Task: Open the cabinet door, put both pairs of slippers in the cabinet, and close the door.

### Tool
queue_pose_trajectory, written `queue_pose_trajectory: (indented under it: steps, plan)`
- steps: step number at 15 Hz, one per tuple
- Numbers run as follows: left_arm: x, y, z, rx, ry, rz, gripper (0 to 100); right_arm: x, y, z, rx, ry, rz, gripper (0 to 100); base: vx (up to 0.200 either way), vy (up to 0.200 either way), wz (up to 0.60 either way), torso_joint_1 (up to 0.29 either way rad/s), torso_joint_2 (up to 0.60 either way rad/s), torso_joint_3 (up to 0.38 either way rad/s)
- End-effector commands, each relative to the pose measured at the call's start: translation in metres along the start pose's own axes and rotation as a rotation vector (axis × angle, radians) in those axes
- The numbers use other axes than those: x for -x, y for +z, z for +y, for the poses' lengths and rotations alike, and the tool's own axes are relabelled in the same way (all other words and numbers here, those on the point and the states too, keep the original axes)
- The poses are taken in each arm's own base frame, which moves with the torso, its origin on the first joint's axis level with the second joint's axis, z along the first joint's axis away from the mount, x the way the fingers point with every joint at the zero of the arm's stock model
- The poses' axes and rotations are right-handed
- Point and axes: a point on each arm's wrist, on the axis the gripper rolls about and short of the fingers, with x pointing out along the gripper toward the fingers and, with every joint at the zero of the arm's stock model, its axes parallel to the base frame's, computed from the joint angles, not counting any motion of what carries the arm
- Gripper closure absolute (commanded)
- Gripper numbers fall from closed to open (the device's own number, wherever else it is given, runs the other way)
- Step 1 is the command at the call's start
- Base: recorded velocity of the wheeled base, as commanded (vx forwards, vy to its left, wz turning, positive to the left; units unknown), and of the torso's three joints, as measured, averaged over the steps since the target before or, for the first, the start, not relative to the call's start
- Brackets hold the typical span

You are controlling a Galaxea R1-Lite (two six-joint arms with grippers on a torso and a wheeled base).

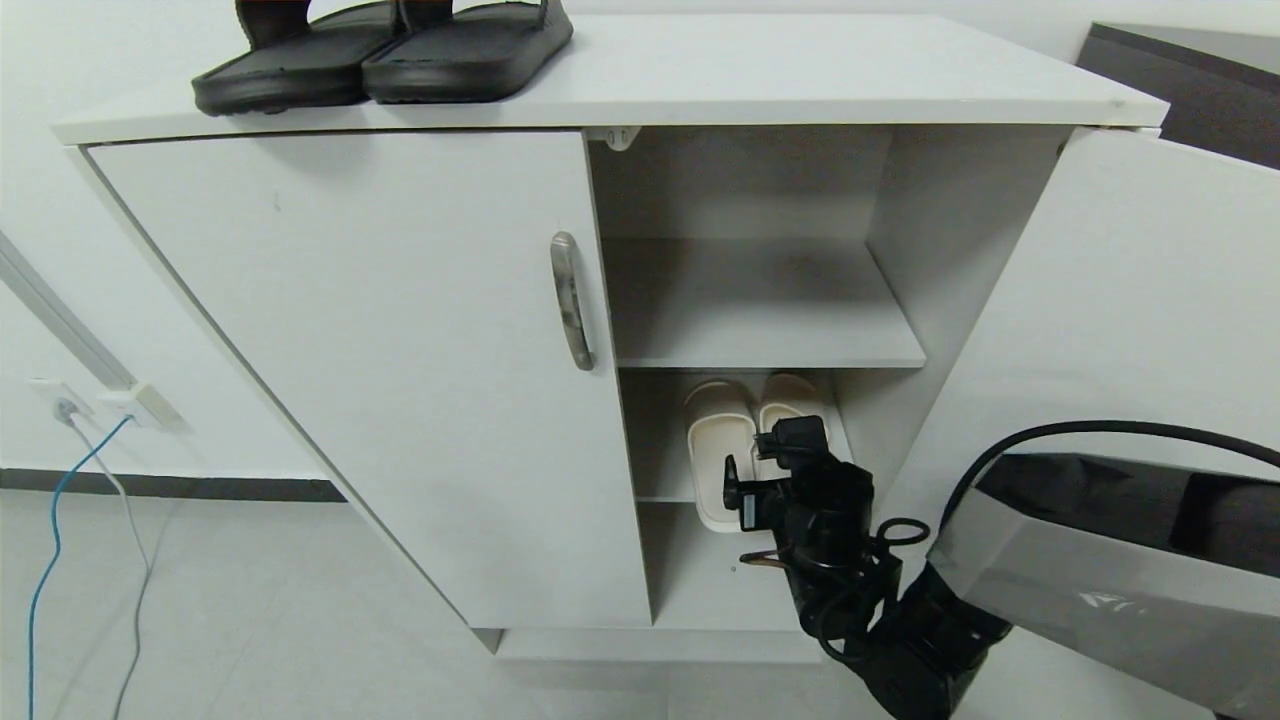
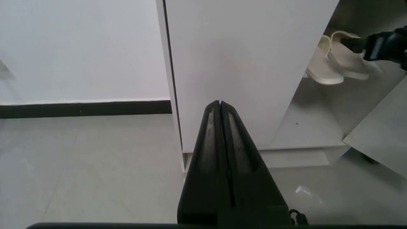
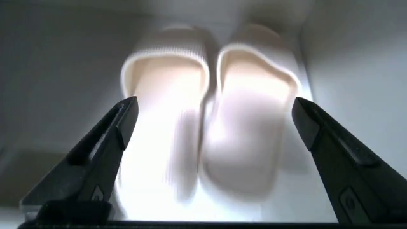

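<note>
The cabinet [image 1: 800,80] stands with its right door [image 1: 1130,300] swung wide open and its left door [image 1: 380,350] shut, the metal handle [image 1: 570,300] upright along that door's inner edge. On the cabinet's top, towards its left end, the black slippers [image 1: 385,55] sit side by side, touching, with their rounded ends just over the front edge.

Inside the open right half, the white slippers [image 1: 718,450] lie together on the second shelf down, under the upper shelf [image 1: 760,310]. They rest close against the cabinet's right inner wall, and the left one's near end juts a little past the shelf's front.

The right gripper [image 1: 765,460] hangs just in front of that shelf, level with the white pair. Its wrist view shows its fingers [image 3: 111,140] spread wide with nothing between them. The pale pair [image 3: 248,121] lies just beyond the fingertips, apart from them.

The left gripper [image 2: 219,111] is low down, out in front of the cabinet's shut door and well apart from it. Its fingers are pressed flat together and grip nothing.

On the wall to the cabinet's left is a socket [image 1: 60,405], with a blue cable [image 1: 50,560] trailing to the floor.
</note>
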Motion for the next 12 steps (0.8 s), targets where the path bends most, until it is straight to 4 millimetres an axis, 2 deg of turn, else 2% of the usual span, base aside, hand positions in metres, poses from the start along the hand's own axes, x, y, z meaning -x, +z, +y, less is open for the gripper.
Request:
queue_pose_trajectory:
  steps: [1, 3, 4, 11, 12]
  plan:
    - [0.000, 0.000, 0.000, 0.000, 0.000, 0.000, 100, 0.038, 0.016, -0.009, -0.014, 0.041, -0.007, 0, 0.000, 0.000, 0.00, 0.000, 0.00, 0.000]
    - [0.000, 0.000, 0.000, 0.002, 0.000, 0.000, 100, 0.059, 0.016, -0.010, -0.024, 0.072, 0.014, 0, 0.000, 0.000, 0.00, 0.000, 0.00, 0.000]
    - [0.000, 0.000, 0.000, 0.002, 0.002, 0.000, 100, 0.068, 0.015, -0.007, -0.037, 0.075, 0.024, 0, -0.200, 0.000, 0.00, 0.002, -0.01, 0.007]
    - [0.000, 0.000, 0.000, 0.000, 0.002, 0.002, 100, 0.070, 0.014, -0.008, -0.040, 0.064, 0.028, 0, -0.200, 0.000, 0.00, 0.002, 0.00, 0.006]
    - [0.000, 0.000, 0.000, 0.000, 0.000, 0.000, 100, 0.070, 0.017, -0.009, -0.043, 0.063, 0.021, 0, 0.000, 0.000, 0.00, 0.000, 0.00, 0.000]
